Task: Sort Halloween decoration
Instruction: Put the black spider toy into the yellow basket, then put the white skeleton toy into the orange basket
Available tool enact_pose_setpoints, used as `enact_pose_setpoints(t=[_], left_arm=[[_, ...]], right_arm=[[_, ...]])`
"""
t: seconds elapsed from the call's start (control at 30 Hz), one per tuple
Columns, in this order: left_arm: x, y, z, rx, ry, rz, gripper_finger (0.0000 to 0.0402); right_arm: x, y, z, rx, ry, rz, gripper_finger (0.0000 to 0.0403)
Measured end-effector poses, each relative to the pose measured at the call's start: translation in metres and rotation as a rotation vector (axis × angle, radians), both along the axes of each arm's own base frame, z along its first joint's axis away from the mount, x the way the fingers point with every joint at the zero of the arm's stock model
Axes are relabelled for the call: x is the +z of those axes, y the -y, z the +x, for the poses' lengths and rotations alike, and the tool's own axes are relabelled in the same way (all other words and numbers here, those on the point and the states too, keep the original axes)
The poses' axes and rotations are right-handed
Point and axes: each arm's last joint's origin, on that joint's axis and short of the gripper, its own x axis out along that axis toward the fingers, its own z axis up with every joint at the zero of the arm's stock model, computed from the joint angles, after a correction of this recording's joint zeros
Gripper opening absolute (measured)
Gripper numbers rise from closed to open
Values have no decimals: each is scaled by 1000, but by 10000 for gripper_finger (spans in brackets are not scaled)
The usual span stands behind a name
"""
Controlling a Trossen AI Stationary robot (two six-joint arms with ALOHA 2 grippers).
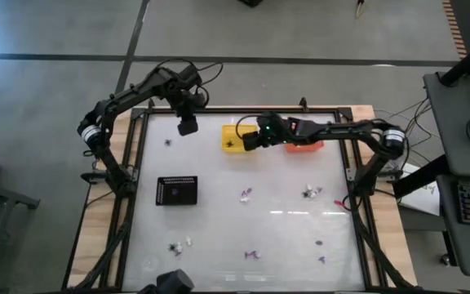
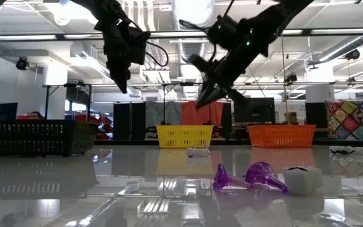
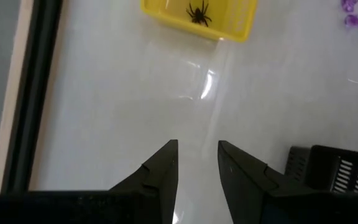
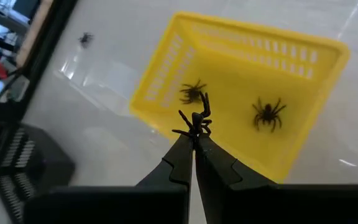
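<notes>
The decorations are tiny trinkets. My right gripper (image 4: 194, 142) is shut on a black spider (image 4: 195, 120) and hovers above the yellow basket (image 4: 166, 74), which holds two more black spiders (image 4: 267, 114). Another black spider (image 1: 168, 142) lies on the table near the far-left corner. Purple trinkets (image 1: 246, 194) and white ones (image 1: 311, 192) lie mid-table, and more (image 1: 254, 255) are near the front edge. In the low view, purple cones (image 2: 257, 176) lie on their sides beside a white piece (image 2: 302, 178). My left gripper (image 3: 197, 163) is open, raised over bare table left of the yellow basket (image 1: 228, 129). My right gripper pinches the black spider at the very ends of its two fingers (image 4: 182, 152). The spider's legs (image 4: 185, 116) stick out beyond the fingertips. It is lifted clear, over the right half of the yellow basket (image 4: 143, 109). The fingers slant down toward the table's left side.
An orange basket (image 1: 307, 148) stands right of the yellow one, under my right arm. A black rectangular tray (image 1: 176, 190) sits on the left half of the table. A dark frame runs along the table's edges (image 1: 134, 163).
</notes>
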Motion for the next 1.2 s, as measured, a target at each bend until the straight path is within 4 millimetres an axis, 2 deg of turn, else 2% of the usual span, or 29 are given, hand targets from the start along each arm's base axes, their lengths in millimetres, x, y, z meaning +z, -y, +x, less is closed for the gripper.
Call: enact_pose_setpoints(t=[0.17, 0.4, 0.57, 0.8, 1.0, 1.2], left_arm=[[0, -1, -1, 5, 2, 2, 95], [0, -2, 0, -5, 9, 11, 95], [1, -4, 2, -19, 29, 35, 95], [1, -6, 3, -19, 48, 54, 95], [1, -5, 3, -10, 41, 46, 95], [-2, -2, -1, 6, 0, 2, 95]], right_arm=[[-16, 11, 2, -27, -31, 14, 9], [-19, 21, 0, -54, -36, 12, 9], [-7, 25, 5, -19, -1, -51, 20], [6, 29, 12, 13, 17, -104, 70], [10, 30, 14, 14, 18, -104, 108], [26, 25, 9, 71, -48, -19, 121]])
